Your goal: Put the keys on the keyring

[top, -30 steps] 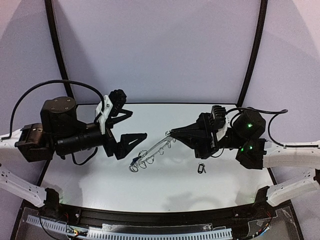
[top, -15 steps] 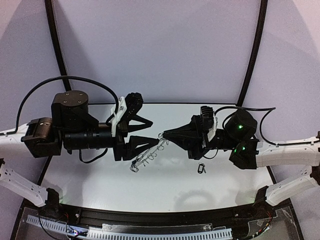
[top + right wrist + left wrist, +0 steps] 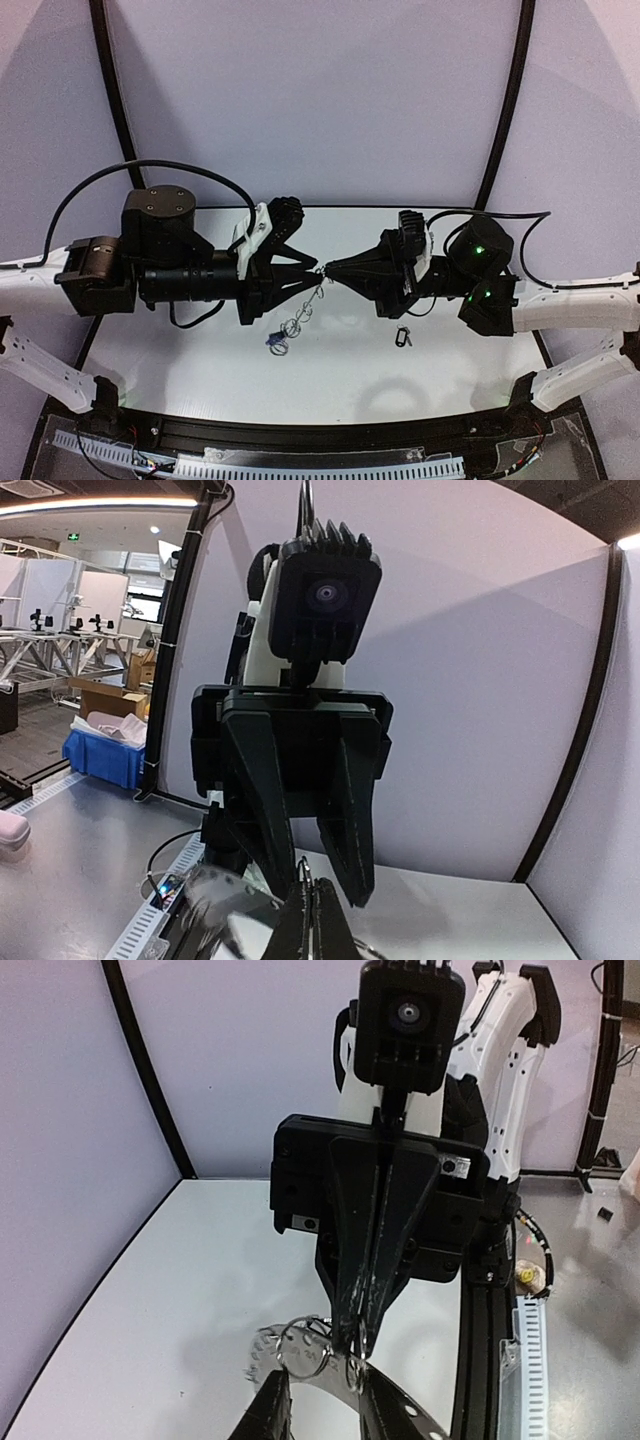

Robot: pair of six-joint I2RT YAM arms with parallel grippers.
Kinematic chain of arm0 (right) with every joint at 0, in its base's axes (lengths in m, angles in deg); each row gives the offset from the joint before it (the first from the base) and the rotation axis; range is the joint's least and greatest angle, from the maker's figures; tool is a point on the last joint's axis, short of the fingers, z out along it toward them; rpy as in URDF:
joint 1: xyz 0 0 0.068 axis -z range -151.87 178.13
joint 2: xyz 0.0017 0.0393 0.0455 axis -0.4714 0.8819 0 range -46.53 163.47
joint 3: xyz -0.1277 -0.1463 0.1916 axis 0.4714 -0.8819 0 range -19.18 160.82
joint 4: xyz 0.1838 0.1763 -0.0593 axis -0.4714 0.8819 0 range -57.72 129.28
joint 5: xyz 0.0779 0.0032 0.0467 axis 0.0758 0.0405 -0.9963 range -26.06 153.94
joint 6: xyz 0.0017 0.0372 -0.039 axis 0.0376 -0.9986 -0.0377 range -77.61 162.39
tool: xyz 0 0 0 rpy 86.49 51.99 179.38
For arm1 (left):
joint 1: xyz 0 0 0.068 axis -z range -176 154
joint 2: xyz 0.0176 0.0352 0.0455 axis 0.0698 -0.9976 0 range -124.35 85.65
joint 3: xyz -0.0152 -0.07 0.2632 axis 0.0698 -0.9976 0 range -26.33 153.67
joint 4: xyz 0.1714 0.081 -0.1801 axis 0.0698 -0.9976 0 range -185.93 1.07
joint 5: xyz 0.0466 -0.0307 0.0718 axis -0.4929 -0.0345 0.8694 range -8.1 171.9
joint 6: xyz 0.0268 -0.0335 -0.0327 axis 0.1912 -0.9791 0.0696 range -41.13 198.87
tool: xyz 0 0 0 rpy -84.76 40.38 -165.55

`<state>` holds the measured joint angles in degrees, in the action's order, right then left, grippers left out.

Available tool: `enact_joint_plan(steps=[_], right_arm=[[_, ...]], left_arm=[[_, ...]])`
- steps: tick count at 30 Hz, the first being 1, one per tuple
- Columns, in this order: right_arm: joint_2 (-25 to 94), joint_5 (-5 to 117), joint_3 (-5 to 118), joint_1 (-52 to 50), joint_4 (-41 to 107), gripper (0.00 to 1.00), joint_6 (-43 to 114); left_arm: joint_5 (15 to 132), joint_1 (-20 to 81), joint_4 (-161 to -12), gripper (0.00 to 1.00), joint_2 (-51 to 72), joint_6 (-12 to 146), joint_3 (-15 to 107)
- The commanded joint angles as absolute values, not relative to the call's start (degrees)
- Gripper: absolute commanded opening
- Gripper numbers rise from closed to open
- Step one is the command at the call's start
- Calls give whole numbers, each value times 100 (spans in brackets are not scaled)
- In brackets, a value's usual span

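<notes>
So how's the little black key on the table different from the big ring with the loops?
The black key lies on the table, nothing touching it; the keyring hangs in the air, pinched by the right gripper. The black key is far smaller than the keyring. The black key looks plain; the keyring has thin wire loops dangling from it. Only the black key looks tiny on that table.

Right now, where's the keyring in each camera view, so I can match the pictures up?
Top external: the keyring hangs at centre, slanting down-left above the white table.
Left wrist: bottom centre, a pale arc with wire loops.
Right wrist: probably the blurred shiny patch low, left of centre.
Shared landmark: the white table.
</notes>
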<state>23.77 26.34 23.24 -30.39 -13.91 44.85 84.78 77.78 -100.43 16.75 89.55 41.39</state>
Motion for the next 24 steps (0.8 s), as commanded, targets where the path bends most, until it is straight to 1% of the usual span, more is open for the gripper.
enact_joint_plan(steps=[1, 6, 8, 9, 10, 11, 12, 17, 21, 24], right_arm=[[2421, 2616, 2512, -3102, -1517, 0, 4472], [2446, 2644, 2570, -3100, -1391, 0, 4494], [2461, 2626, 2589, -3099, -1377, 0, 4502], [2472, 2616, 2599, -3100, -1384, 0, 4490], [2473, 2609, 2599, -3095, -1380, 0, 4486], [2479, 2590, 2607, -3095, -1371, 0, 4474], [2483, 2570, 2618, -3099, -1361, 0, 4454], [2473, 2406, 2693, -3100, -1025, 0, 4488], [2265, 2490, 2759, -3098, -143, 11, 4667], [2123, 2569, 2833, -3097, 526, 15, 4850]], left_arm=[[8429, 7792, -10156, 23, 1511, 9147, 4363], [8284, 7792, -10093, 22, 1511, 9204, 4353], [8286, 7796, -10050, 17, 1530, 9243, 4332], [8287, 7793, -10043, 12, 1532, 9281, 4329], [8287, 7792, -10043, 12, 1528, 9281, 4329], [8317, 7792, -10057, 3, 1521, 9366, 4328], [8324, 7794, -10055, 2, 1511, 9387, 4328], [8491, 7792, -10025, 1, 1484, 9461, 4326], [8656, 7792, -9850, 1, 1686, 9340, 4093], [8669, 7794, -9642, 1, 1849, 9335, 3860]])
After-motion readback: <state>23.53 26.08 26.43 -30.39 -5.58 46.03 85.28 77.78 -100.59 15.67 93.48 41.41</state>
